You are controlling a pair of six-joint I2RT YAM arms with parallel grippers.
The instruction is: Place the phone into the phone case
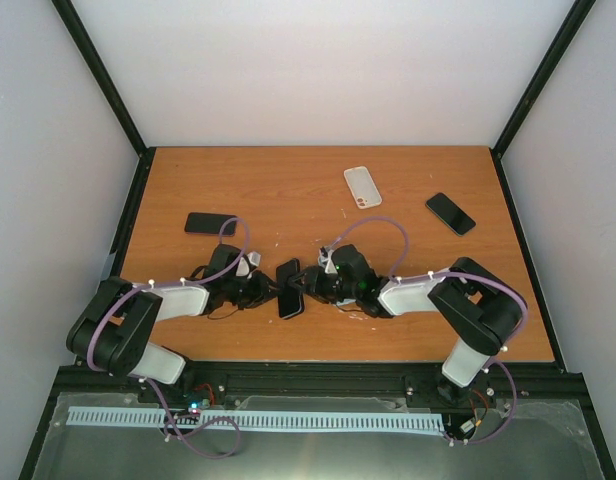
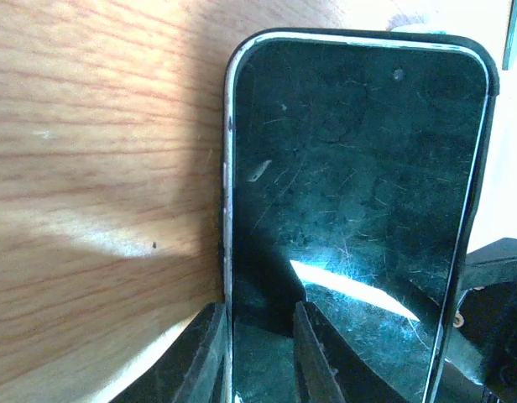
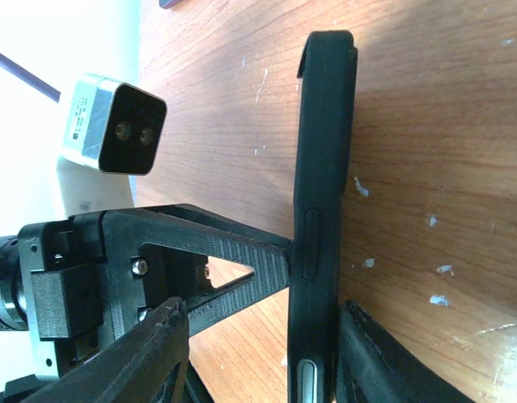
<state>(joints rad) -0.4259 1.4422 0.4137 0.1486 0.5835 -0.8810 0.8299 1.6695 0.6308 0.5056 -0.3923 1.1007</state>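
The phone has a dark glass screen covered in fine scratches and catching a bright streak of light. A small camera dot sits near its top edge. It sits in a black phone case whose rim wraps the top and the 3 o'clock side, while a thin silver strip of the phone's frame shows along the 9 o'clock side. Edge-on in the right wrist view, the case is thick and matte, with 1 raised button bump on its side. In the overhead view this cased phone is at about 6 o'clock on the wooden table, between the 2 arms. The right gripper straddles it with its jaws apart: 1 finger lies just beside the case and the other finger stands clear of it. The left gripper has its 2 fingers a little apart at the middle of the phone's 9 o'clock side. The pictures do not show whether they pinch it. There are 3 dark phones in all: the cased one, a second phone lying flat at about 10 o'clock, and a third phone at about 2 o'clock. There are 2 cases: the black one and a pale case lying at about 1 o'clock.
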